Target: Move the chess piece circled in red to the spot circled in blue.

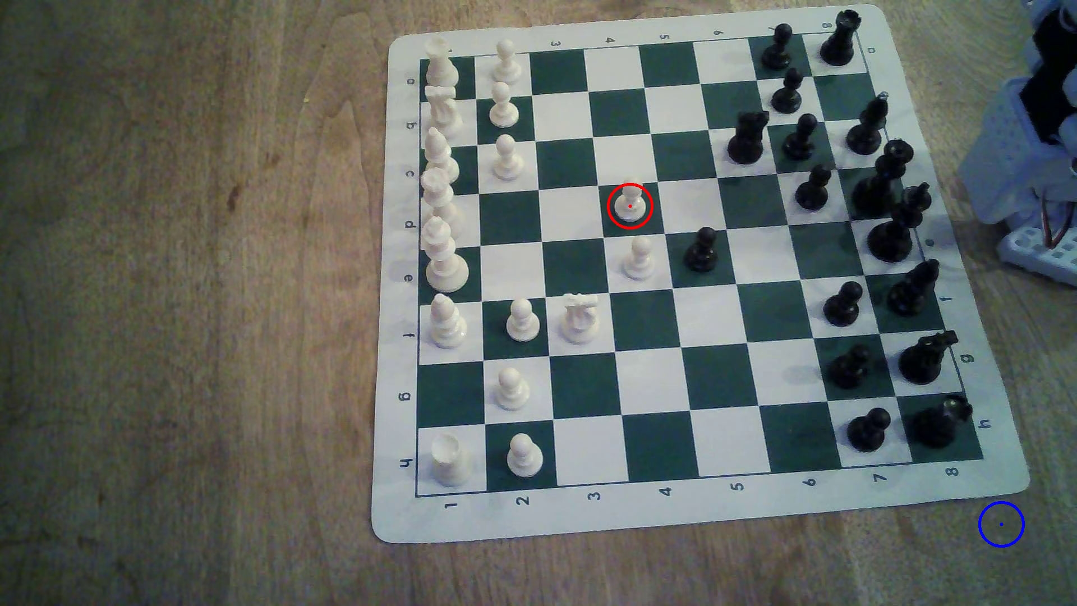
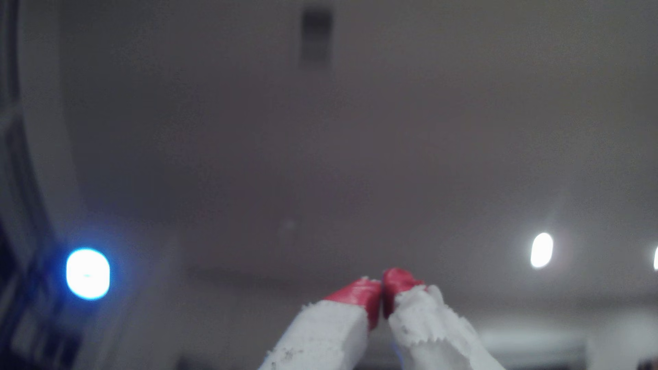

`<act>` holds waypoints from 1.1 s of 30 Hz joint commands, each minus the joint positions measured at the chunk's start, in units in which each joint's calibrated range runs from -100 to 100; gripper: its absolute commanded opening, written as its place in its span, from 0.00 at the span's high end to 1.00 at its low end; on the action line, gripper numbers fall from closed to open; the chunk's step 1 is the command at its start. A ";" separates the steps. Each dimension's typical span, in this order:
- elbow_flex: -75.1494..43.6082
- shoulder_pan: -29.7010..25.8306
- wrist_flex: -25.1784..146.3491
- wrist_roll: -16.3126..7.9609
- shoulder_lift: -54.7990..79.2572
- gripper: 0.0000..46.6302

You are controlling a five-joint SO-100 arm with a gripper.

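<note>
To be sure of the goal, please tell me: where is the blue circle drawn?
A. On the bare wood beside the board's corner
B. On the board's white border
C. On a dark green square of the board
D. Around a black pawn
A: the blue circle lies on bare brown wood just off the chessboard corner at the exterior view's lower right.

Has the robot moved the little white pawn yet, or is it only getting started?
Only getting started. Nothing looks done: the white pawn stands inside the red ring on the chessboard, next to another white pawn. Nothing is in hand either: the gripper has its red-tipped jaws shut on nothing, pointing at a blurry room. Everything is left: reach the pawn, grab it, and carry it to the blue ring on bare wood.
</note>
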 commanded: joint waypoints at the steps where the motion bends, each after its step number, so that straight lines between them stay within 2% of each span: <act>1: 0.72 0.78 30.00 -0.10 -0.28 1.00; 6: 0.63 2.11 53.01 -0.59 -0.28 0.98; 13: -1.00 4.45 69.80 -1.07 -0.11 0.86; 15: -6.35 6.72 81.52 -1.12 2.10 0.83; 19: -16.77 7.74 94.70 -2.15 9.91 0.84; 23: -32.19 6.49 107.56 -3.91 19.50 0.87; 27: -40.53 5.39 111.82 -4.25 28.07 0.86; 33: -55.12 1.95 124.27 -5.71 37.58 0.93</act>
